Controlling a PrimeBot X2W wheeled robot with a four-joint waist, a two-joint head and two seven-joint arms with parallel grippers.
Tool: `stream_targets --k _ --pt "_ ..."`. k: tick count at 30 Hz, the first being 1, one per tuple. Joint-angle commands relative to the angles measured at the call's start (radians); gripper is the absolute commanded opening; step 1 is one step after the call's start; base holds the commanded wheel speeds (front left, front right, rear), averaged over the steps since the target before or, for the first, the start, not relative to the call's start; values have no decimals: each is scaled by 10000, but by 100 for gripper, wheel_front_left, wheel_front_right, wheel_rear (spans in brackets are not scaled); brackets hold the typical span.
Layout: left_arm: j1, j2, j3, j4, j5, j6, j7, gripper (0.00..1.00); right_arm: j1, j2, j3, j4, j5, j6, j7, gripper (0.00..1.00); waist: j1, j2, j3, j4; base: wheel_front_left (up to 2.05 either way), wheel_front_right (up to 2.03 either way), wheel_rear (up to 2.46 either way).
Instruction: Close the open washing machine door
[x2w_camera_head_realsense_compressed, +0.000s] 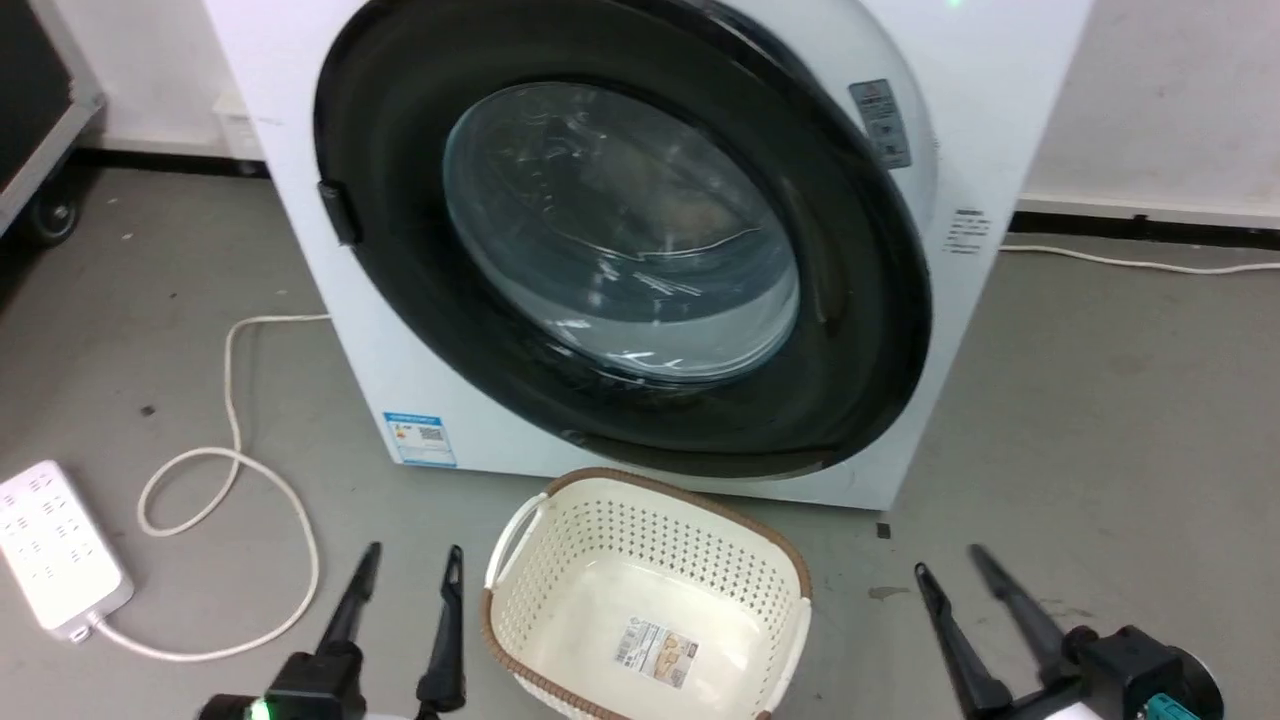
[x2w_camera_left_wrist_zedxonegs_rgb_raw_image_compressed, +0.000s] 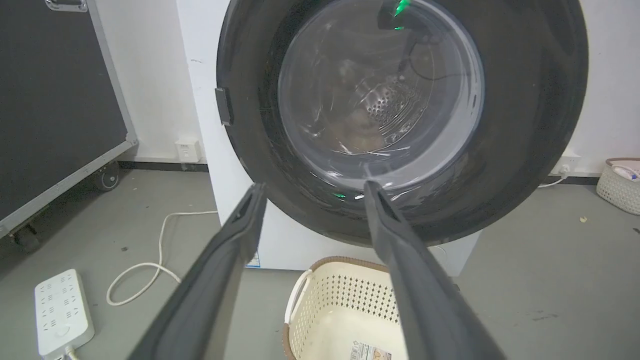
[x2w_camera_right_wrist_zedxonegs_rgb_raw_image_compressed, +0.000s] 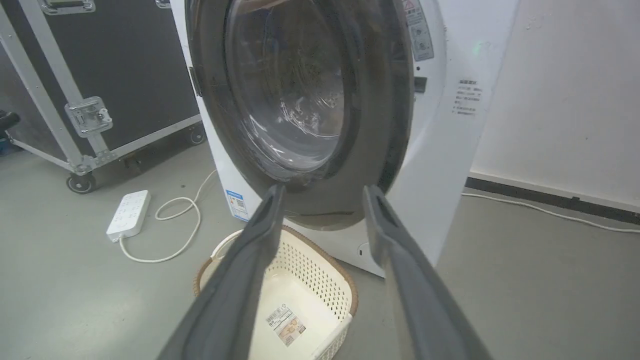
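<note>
The left tool (x2w_camera_head_realsense_compressed: 415, 552) and the right tool (x2w_camera_head_realsense_compressed: 948, 560) both have their fingers spread wide, with nothing in them. The washing machine door (x2w_camera_head_realsense_compressed: 620, 230) is ahead of both tools, well apart from them. I cannot tell if it is fully shut. A cream basket (x2w_camera_head_realsense_compressed: 650, 482) sits between the tools.

Even soft indoor light, faint shadows on floor (x2w_camera_head_realsense_compressed: 1100, 400), glare streaks + green LED refl. on washing machine door (x2w_camera_left_wrist_zedxonegs_rgb_raw_image_compressed: 400, 115) glass, wrist views bent at edges.
</note>
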Motion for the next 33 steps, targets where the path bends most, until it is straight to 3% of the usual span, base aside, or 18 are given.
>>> stream_targets --k 1,9,10,12,21,27,33 --pt "69 -13 8 76 -56 -20 -43 100 -26 -96 53 -37 90 8 -44 0 1 -1 82 139 0 0 0" --pt "-467 -287 -45 376 -171 46 -43 100 -1491 -1437 1337 -365 951 8 234 0 1 -1 1043 883 0 0 0" --pt "-748 -378 -180 427 -152 75 -43 100 -2398 -2163 1905 -463 1543 8 501 0 1 -1 1530 1211 0 0 0" --pt "-967 -429 -292 459 -148 84 -43 100 -3044 -2700 2247 -487 1931 8 697 0 1 -1 1855 1435 0 0 0" --pt "-1694 -552 -735 263 -249 328 -43 100 -5717 -4587 2928 323 3883 8 1347 0 1 -1 2950 2200 0 0 0" --pt "-1995 -567 -875 93 -366 459 -43 100 -6818 -5434 3107 1190 4894 8 1470 0 1 -1 3410 2516 0 0 0" --pt "-2138 -570 -979 -47 -513 634 -43 100 -7934 -5769 3170 2266 5478 8 1606 0 1 -1 3742 2643 0 0 0"
